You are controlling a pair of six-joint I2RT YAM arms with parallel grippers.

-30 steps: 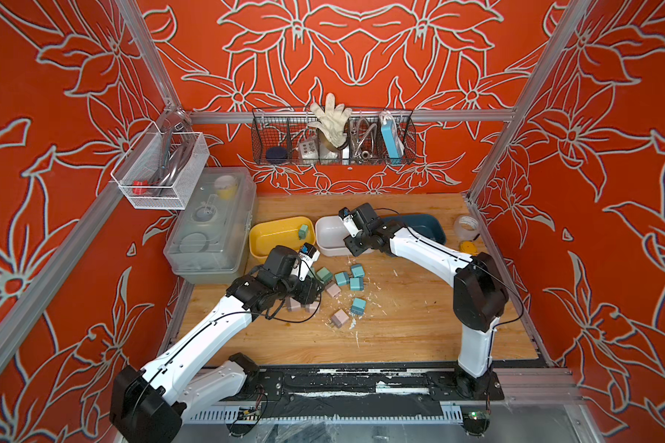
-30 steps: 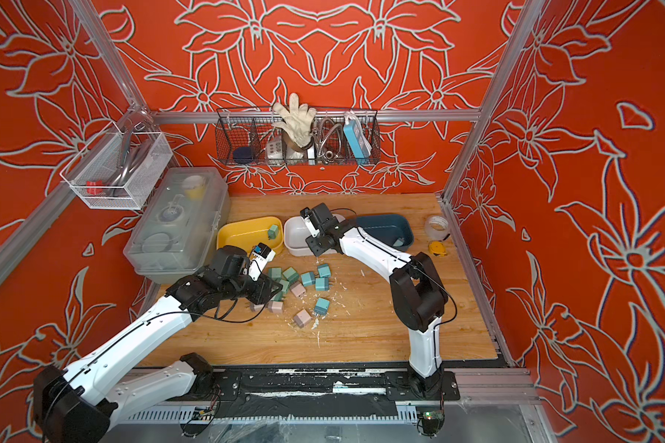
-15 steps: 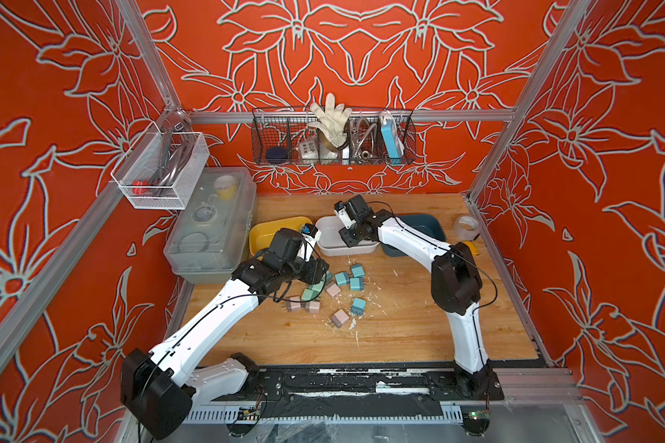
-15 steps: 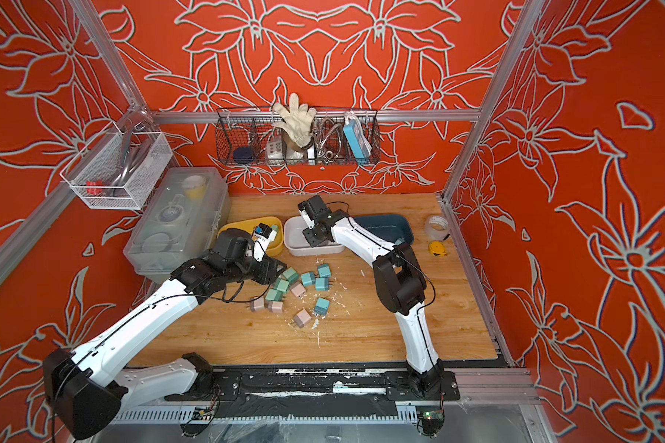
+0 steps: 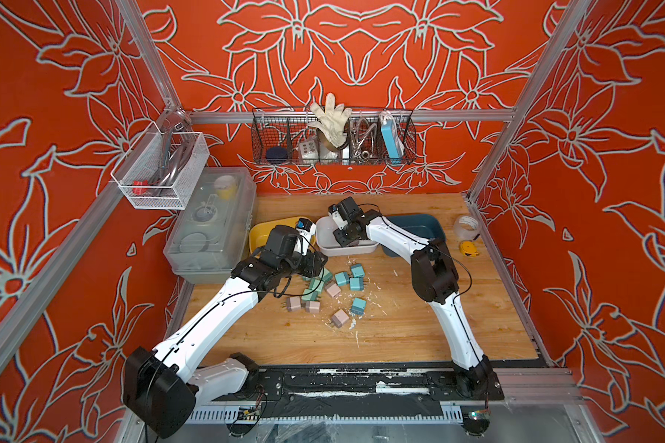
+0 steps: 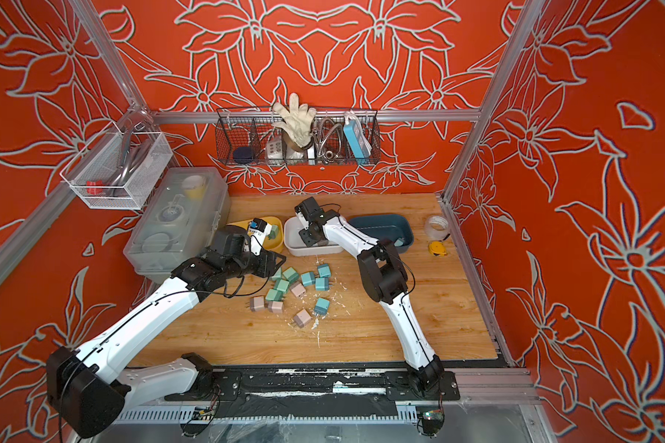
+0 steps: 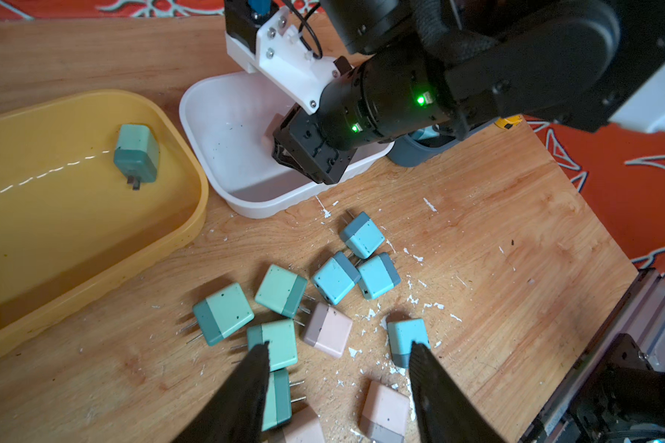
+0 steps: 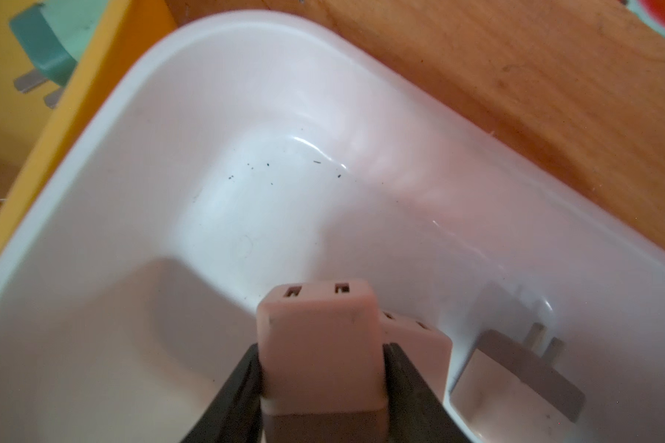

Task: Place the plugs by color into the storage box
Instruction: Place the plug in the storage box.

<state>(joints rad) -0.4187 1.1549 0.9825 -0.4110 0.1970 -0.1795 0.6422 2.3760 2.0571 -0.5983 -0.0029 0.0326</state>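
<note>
Plugs [image 7: 334, 278] are scattered under the left gripper [image 7: 340, 347], parted and seemingly empty; a pink plug [image 8: 315, 330] is clamped by the right gripper [image 8: 321, 349].

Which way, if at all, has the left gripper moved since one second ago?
Yes. In both top views the left gripper has moved up the image, closer to the yellow bin, which has not shifted.

plugs [image 5: 341, 277] lie clustered on the table [image 5: 419, 326] just before the middle tub [image 5: 342, 250].
</note>
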